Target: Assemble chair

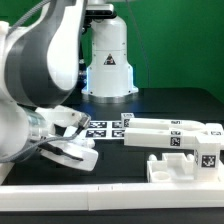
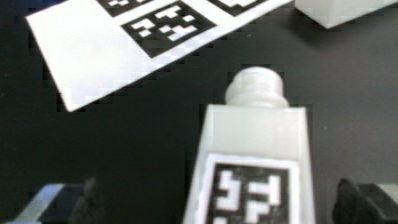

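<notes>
Two gripper [image 2: 217, 203] fingers [image 2: 63, 200] stand spread wide, straddling the white blocky plastic chair part [image 2: 249, 140] with rounded peg, near the flat white marker board [image 2: 107, 62]. The part should sit centred between them before closing.

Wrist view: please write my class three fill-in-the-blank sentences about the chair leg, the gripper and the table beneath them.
1. The chair leg is ___ in colour.
2. The table under it is ___ in colour.
3. The gripper has its jaws ___, one on each side of the leg and not touching it.
Missing words: white; black; open.
</notes>
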Tool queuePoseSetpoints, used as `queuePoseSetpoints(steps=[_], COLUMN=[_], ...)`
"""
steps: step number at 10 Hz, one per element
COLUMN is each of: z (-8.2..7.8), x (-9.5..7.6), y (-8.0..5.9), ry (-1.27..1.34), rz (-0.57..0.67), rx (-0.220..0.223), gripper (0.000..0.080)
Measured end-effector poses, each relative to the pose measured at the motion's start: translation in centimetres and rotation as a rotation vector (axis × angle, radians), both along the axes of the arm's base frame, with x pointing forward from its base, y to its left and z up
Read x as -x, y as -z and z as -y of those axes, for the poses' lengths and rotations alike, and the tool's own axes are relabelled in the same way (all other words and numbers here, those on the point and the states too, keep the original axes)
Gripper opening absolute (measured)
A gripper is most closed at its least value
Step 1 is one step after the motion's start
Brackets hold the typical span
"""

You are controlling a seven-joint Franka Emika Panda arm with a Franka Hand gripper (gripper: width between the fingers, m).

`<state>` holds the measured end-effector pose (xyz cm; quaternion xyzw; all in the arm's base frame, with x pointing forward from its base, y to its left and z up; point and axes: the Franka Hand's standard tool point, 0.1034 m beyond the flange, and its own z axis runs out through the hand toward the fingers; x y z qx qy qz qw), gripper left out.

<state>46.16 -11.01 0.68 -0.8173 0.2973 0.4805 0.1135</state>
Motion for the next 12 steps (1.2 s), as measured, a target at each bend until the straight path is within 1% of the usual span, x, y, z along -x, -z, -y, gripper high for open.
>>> queuePoseSetpoints(steps=[1,2,3,4,5,6,7,8,9,10,11,12], z=[0.0,0.0,0.1,-0.1,-1.0,-2.0,-2.5,-3.0,-3.2,-3.3,-3.5,-4.4], x=[0.0,0.0,-0.2,-0.6,-0.9,-1.7,-3.1,-3.8,-3.5,-3.9,-4.3,-5.7], y=[0.0,0.0,0.2,-0.2,-1.4,-3.4,-5.0,-6.5,-6.1,-5.8,-6.1,-6.7], ry=[0.0,0.0,-0.003,-0.012,-0.03,-0.049,-0.086,-0.129,-0.123,-0.125,-0.129,-0.146], rz=[0.0,-0.001,0.012,0.033,0.045,0.073,0.156,0.261,0.327,0.382,0.422,0.516], rx=[0.0,0.0,0.009,0.02,0.02,0.02,0.045,0.089,0.126,0.156,0.172,0.221], gripper=[0.0561,0.0417,0.0282,0.0282,0.028,0.028,0.028,0.028,0.028,0.028,0.0281,0.0281])
